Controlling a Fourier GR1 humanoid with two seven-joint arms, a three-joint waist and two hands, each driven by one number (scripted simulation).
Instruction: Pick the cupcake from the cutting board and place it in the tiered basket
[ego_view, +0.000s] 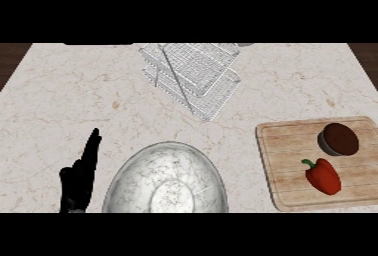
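Observation:
A dark brown cupcake (339, 139) sits near the far right corner of the wooden cutting board (288, 165) at the counter's right. The wire tiered basket (193, 75) stands at the back middle of the counter, well apart from the board. My left hand (80, 178) rests at the lower left with its fingers straight and pointing up, holding nothing. The right hand does not show anywhere.
A red bell pepper (323, 176) lies on the board just in front of the cupcake. A large metal bowl (165, 181) stands at the front middle, between my left hand and the board. Marble counter (74, 100) spreads to the left.

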